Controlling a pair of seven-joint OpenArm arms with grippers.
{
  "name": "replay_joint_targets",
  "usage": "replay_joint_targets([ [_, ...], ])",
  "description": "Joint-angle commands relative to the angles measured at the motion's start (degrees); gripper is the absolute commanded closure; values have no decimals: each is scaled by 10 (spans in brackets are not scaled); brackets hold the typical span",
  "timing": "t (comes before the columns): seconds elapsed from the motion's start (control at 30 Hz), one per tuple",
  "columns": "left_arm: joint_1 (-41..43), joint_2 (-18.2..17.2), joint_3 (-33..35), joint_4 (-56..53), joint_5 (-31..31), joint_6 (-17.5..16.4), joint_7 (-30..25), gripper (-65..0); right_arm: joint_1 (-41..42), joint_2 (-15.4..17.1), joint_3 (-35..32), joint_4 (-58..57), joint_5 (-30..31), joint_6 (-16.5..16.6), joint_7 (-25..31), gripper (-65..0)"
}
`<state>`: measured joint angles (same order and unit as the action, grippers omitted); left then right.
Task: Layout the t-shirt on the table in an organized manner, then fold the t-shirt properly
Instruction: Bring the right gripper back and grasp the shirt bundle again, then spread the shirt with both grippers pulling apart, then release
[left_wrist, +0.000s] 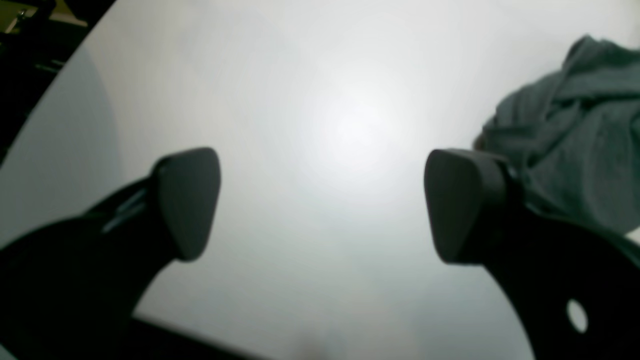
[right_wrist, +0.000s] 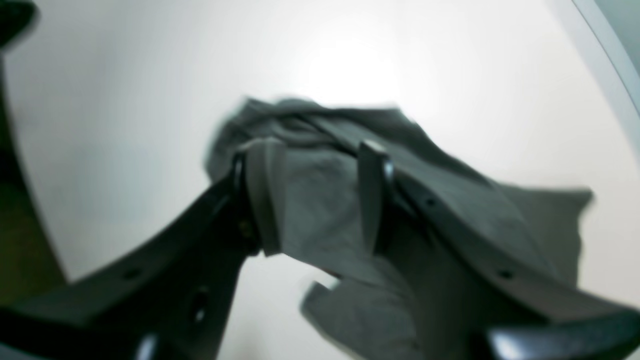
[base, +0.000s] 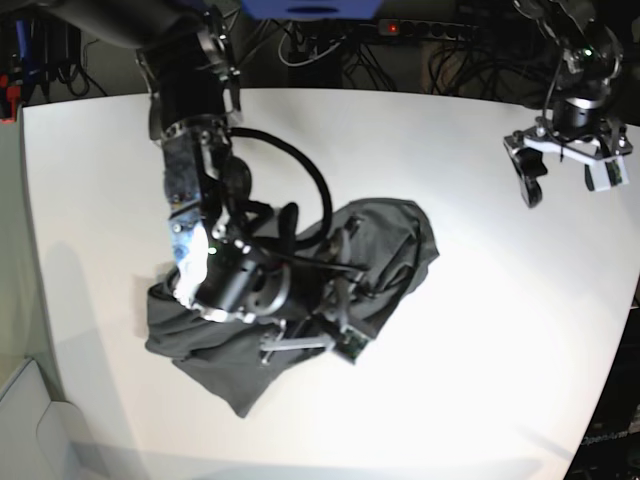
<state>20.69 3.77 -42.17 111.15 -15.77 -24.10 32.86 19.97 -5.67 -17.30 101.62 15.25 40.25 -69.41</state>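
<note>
The dark charcoal t-shirt (base: 385, 250) lies crumpled in a heap on the white table (base: 480, 350), left of centre. My right gripper (base: 340, 290) is high above the heap. In the right wrist view its fingers (right_wrist: 265, 195) stand narrowly apart, with the t-shirt (right_wrist: 550, 220) lying on the table below them; the right gripper (right_wrist: 320, 195) is empty and well above the table (right_wrist: 125, 125). My left gripper (base: 566, 178) hangs wide open and empty over the far right of the table. In the left wrist view the left gripper (left_wrist: 320, 205) has bare table (left_wrist: 325, 100) between its pads, and the t-shirt (left_wrist: 575, 130) is off to its right.
Cables and a power strip (base: 400, 28) run behind the table's far edge. The rounded table edge shows at the upper left of the left wrist view (left_wrist: 60, 85) and at the upper right of the right wrist view (right_wrist: 605, 65). White table surrounds the shirt.
</note>
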Motion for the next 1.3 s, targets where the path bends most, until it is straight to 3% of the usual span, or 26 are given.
replay_joint_targets([
  [0.0, -11, -4, 20, 11, -15, -8, -20, -637, 14, 0, 6, 9, 9, -2, 11, -250],
  [0.2, -90, -5, 117, -2, 21, -6, -19, -638, 10, 45, 64, 9, 9, -2, 8, -250],
  [0.43, -176, -1, 205, -135, 96, -2, -19, -637, 9, 85, 145, 9, 9, -2, 6, -250],
  [0.63, -204, -1, 215, -224, 94, -1, -25, -637, -5, 109, 190, 9, 9, -2, 6, -250],
  [0.97, -235, 0, 216, -323, 97, -3, -25, -617, -16, 110, 218, 9, 9, -2, 7, -250],
  [1.03, -235, -1, 216, -324, 95, -6, -25, -528, -17, 111, 218, 9, 8, -2, 7, -250],
  [1.2, -231, -5, 210, -323, 93, -6, -25, -97, -18, 111, 219, 9, 7, -2, 7, -250],
  [1.27, -228, -14, 199, -313, 93, -5, -22, 0, -23, 116, 219, 9, 7, -2, 7, -250],
])
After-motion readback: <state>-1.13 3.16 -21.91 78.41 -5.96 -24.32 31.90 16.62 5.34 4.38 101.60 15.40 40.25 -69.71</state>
